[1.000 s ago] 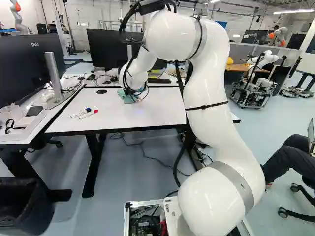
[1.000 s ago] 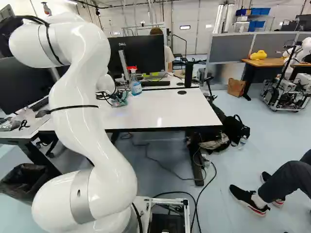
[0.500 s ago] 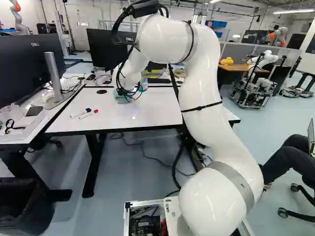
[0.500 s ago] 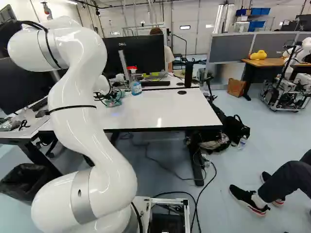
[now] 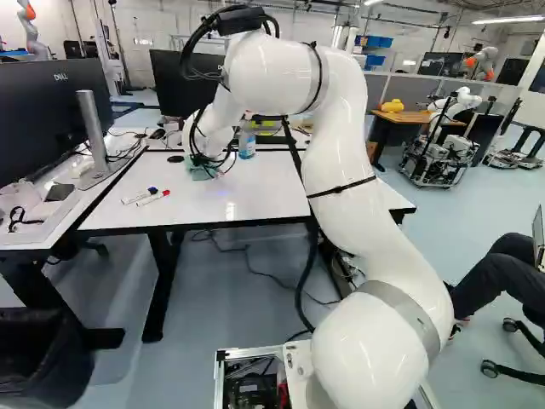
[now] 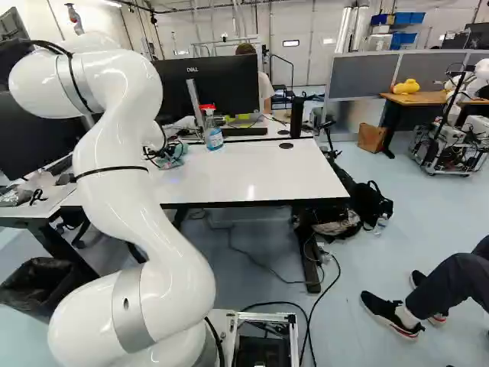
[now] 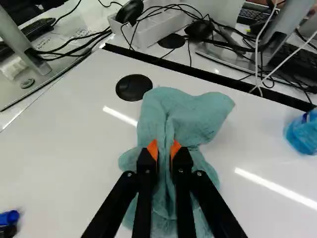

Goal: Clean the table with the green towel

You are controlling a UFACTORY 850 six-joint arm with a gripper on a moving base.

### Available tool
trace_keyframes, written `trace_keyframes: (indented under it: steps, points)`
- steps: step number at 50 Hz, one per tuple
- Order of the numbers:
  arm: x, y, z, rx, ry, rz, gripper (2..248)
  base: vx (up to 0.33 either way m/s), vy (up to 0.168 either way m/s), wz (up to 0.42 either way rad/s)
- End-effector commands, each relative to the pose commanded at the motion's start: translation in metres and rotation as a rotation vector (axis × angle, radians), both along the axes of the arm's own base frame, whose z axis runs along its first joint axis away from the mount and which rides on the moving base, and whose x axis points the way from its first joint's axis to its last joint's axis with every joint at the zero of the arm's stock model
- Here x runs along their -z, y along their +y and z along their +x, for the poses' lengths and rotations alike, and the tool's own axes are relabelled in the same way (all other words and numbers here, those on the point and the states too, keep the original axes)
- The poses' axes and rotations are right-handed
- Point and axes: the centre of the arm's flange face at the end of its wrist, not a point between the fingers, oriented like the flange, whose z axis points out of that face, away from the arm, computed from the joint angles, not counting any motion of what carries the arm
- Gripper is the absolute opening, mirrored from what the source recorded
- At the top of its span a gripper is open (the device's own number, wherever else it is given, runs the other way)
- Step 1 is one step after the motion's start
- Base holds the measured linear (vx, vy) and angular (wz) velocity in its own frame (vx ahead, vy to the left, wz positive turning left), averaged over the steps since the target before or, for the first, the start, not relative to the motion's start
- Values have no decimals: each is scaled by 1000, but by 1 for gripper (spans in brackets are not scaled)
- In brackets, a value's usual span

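Hand [image 5: 207, 162]: ours, clamped on the green towel [image 7: 185, 114] — orange pads [image 7: 153, 149] pinching a fold.
Towel: bunched on our desk [image 5: 264, 192], left of the spray bottle [image 5: 247, 143].
Markers [image 5: 146, 195]: left of the bottle, nearer our base than the towel.
Round black cover [image 7: 133, 87]: left of the bottle — just beside the towel.

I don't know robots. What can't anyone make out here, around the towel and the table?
- Tabletop beneath the towel: covered by the towel, wrist view.
- Towel's near end: cut off by the edge, wrist view.
- Hand: too small behind cables, left base view.
- Markers: hidden by the arm, right base view.
- Spray bottle: top cut off by the edge, wrist view.
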Motion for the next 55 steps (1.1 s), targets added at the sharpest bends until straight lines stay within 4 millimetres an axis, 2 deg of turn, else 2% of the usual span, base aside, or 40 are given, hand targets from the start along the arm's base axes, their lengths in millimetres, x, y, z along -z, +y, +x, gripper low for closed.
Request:
trace_keyframes:
  steps: [18,30,42,55]
  points:
    - [-2,18,-27,-40,12,-7,48,0,0,0]
    - [-5,19,-48,-57,26,-15,48,0,0,0]
    - [-7,12,-68,-64,42,-24,48,0,0,0]
    - [-10,-8,-82,-50,57,-32,48,0,0,0]
